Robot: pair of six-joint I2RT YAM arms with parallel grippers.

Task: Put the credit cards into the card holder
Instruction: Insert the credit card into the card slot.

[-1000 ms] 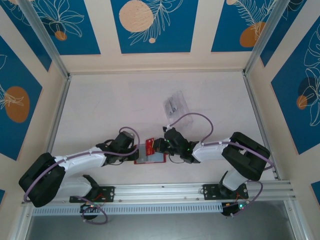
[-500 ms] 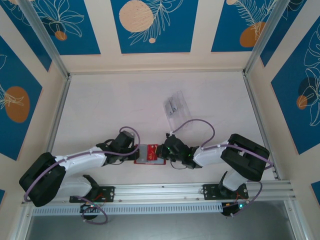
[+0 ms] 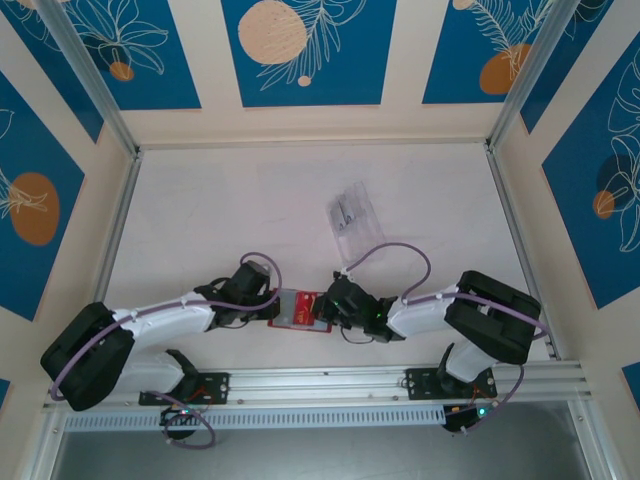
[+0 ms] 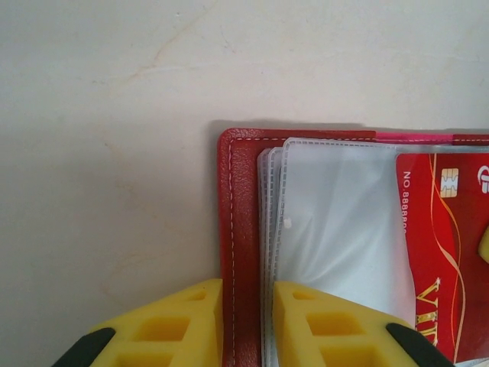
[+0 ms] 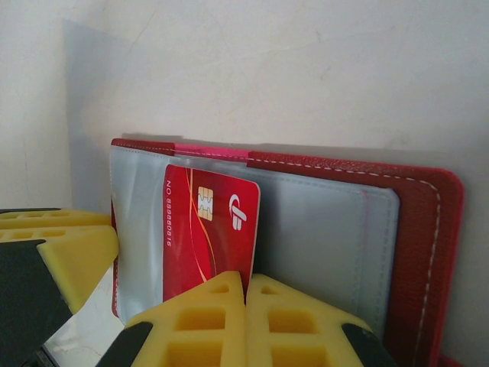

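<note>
**Red card advanced into sleeve**

Over the last second the right gripper (image 5: 246,321), fingers closed together against the red card (image 5: 206,229), moved toward the near edge of the table. The left gripper's slightly parted fingers pinned the open card holder (image 4: 243,229) flat. Insertion appeared partial.

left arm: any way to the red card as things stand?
Probably not: the left gripper sits on the left edge of the card holder, seemingly pinning it, and the shut right gripper covers the near end of the red card.
</note>
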